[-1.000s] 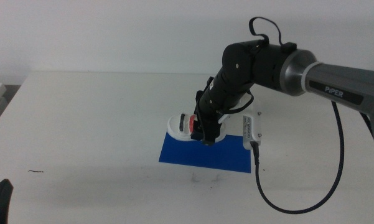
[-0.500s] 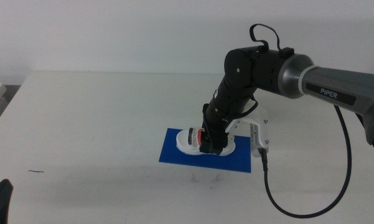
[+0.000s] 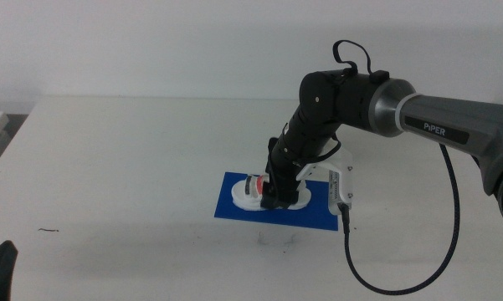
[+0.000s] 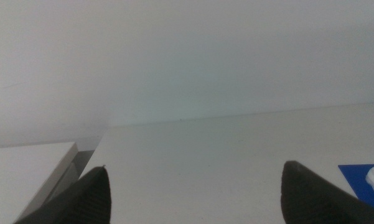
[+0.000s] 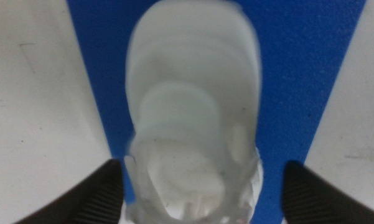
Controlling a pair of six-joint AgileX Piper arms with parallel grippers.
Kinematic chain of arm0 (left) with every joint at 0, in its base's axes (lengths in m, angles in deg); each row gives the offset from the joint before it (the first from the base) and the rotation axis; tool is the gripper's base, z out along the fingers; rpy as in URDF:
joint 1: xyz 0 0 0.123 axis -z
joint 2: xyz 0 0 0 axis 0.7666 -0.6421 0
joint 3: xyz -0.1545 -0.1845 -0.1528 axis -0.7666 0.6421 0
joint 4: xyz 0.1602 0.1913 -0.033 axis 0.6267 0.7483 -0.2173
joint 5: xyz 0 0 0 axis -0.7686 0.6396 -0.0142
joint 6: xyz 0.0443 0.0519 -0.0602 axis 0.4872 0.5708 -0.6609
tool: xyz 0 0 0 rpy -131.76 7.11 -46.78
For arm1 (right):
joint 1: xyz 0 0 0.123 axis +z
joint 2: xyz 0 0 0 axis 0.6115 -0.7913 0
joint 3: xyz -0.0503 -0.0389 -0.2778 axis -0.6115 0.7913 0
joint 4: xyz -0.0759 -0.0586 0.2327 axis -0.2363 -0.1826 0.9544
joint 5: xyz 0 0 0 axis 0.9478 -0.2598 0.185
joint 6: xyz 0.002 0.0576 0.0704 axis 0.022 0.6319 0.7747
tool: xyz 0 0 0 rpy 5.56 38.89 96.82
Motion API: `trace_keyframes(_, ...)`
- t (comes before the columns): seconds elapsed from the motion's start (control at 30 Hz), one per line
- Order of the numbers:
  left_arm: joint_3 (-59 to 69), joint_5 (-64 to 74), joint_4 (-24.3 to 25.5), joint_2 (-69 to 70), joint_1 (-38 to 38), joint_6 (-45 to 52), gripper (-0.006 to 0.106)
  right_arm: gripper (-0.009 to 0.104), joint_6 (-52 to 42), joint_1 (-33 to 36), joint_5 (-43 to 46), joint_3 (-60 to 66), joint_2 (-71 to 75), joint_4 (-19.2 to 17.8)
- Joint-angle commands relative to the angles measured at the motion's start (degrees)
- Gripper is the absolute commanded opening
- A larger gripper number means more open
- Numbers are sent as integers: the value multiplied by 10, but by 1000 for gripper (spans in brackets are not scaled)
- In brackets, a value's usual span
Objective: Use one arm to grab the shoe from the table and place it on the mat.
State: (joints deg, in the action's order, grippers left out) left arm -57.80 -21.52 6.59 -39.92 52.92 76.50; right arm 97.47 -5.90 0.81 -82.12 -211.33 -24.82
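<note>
The white shoe [image 3: 253,192] with its red and black stripes rests on the blue mat [image 3: 234,207] in the middle of the table [image 3: 117,167]. The right arm [image 3: 452,125] reaches down from the right, and its gripper [image 3: 274,197] straddles the shoe. In the right wrist view the shoe [image 5: 193,118] lies on the mat [image 5: 299,74] between the jaws of the right gripper [image 5: 202,164], which are spread wide, with blue showing between one jaw and the shoe. The left gripper [image 4: 196,167] is open and empty and waits at the table's front left [image 3: 2,272].
The right arm's black cable [image 3: 402,284] loops down over the table to the right of the mat. A small dark mark [image 3: 48,230] lies on the table at the front left. The left wrist view shows a corner of the mat [image 4: 361,175].
The right arm has carried the shoe from above the mat's far edge down onto the mat. The left arm has not moved.
</note>
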Motion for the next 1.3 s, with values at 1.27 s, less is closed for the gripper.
trace_keyframes(1.27,1,-6,-2,-3,0,-2,94,92,-1087,35,-53,284,868,-411)
